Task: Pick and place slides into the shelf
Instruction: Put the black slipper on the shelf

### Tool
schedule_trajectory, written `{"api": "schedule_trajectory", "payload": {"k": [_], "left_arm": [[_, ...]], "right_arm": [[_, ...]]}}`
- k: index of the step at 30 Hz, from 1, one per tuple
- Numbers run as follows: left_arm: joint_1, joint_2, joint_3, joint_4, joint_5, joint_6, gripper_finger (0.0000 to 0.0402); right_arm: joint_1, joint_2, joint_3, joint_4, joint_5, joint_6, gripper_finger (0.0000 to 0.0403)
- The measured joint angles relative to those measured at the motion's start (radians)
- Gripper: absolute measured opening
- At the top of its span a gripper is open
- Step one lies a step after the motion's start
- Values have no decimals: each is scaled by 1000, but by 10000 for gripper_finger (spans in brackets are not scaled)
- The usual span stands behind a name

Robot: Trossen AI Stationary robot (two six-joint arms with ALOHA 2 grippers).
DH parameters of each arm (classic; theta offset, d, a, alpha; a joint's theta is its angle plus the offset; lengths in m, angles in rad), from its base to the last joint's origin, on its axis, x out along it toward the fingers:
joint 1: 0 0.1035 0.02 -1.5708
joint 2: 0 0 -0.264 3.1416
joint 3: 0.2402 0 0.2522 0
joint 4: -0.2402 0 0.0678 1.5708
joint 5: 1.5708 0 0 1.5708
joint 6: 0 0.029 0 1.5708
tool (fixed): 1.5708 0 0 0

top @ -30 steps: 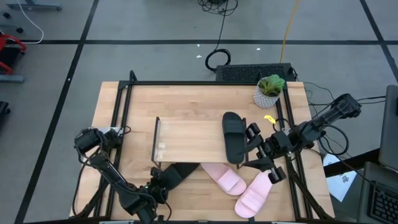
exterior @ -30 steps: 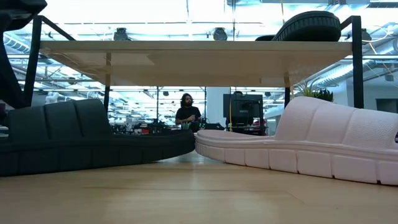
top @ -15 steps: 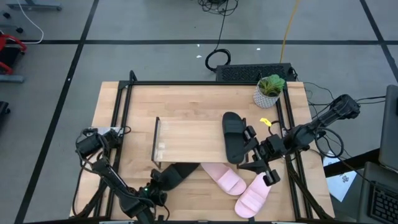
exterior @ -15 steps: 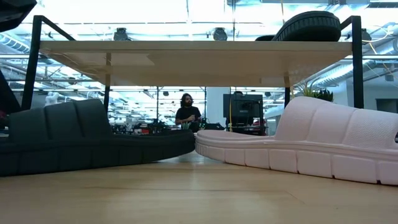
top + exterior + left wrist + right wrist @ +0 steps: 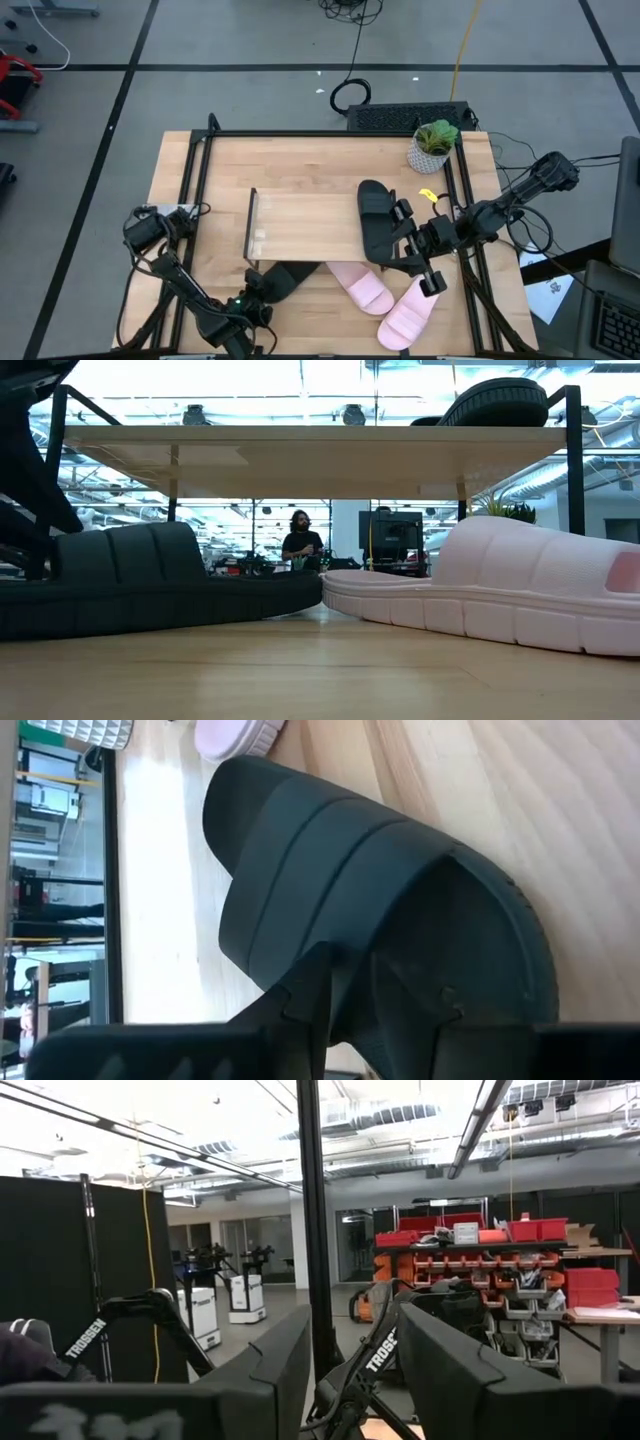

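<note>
1. Watching the left pincer (image 5: pixel 248 305) at the near edge of the light wooden worktop (image 5: pixel 200 180), pinching the toe rim of the matte black open-toe slide (image 5: pixel 285 280). Clearly the nearer arm.
2. Noting that slide's long axis: running diagonally away from the pincer, heel tucking under the low wooden-topped shelf with the thin black frame (image 5: pixel 300 225), which is lying just beyond.
3. Seeing the right pincer (image 5: pixel 415 255) hanging beside the shelf's right end, fingers spread, gripping nothing.
4. Counting contents: only the second matte black slide (image 5: pixel 375 220) sitting on the shelf top; two pale pink broad-strap slides (image 5: pixel 362 285) lying on the worktop in front, waiting.
</note>
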Motion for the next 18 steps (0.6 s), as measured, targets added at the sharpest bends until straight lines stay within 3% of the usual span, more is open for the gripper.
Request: {"api": "schedule_trajectory", "payload": {"k": [15, 18], "left_arm": [[37, 0, -20, 82, -19, -3, 80], [36, 0, -38, 120, -18, -2, 58]], "right_arm": [[0, 0, 0, 0, 0, 0, 138], [0, 0, 0, 0, 0, 0, 138]]}}
